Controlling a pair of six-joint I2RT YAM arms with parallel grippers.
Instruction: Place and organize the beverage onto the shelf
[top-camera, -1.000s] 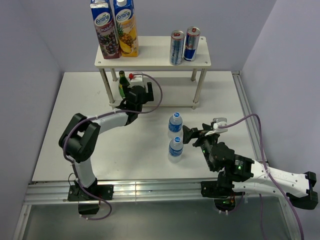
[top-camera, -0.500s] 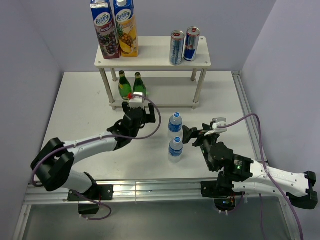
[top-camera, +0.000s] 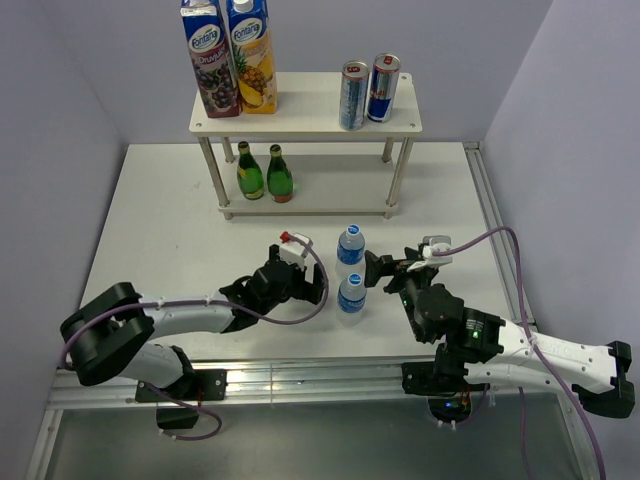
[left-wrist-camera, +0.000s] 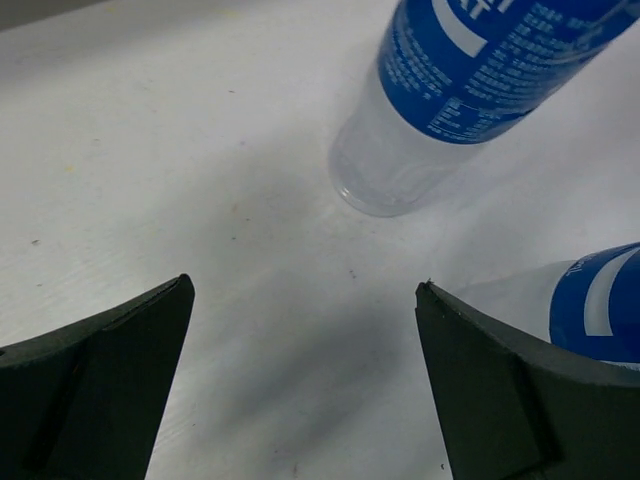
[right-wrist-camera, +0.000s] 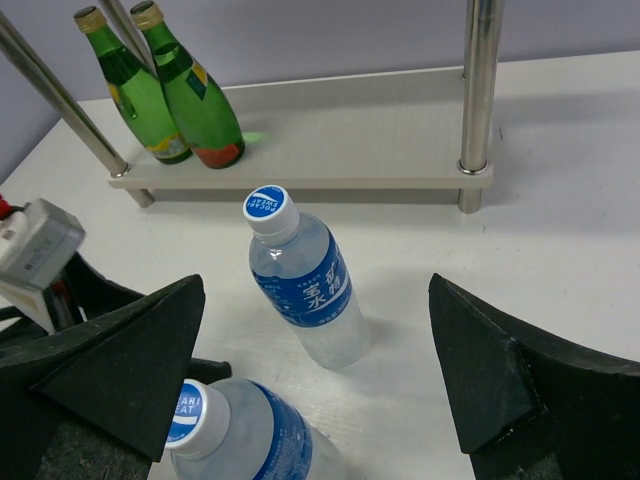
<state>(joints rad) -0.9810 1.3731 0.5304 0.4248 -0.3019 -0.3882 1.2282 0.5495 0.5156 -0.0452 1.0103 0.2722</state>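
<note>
Second green bottle (top-camera: 280, 176) is on the shelf (top-camera: 340, 196) now, and the left hand (top-camera: 312, 285) swung back wide open to the near water bottle (top-camera: 351, 297), probably next.

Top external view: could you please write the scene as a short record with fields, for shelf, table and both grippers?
shelf, upper board: two juice cartons left, two cans right
shelf, lower board: two green bottles, left end
table: two water bottles, upright, before the shelf
left gripper: open, empty, beside the nearer water bottle
right gripper: open, empty, facing both water bottles
</note>
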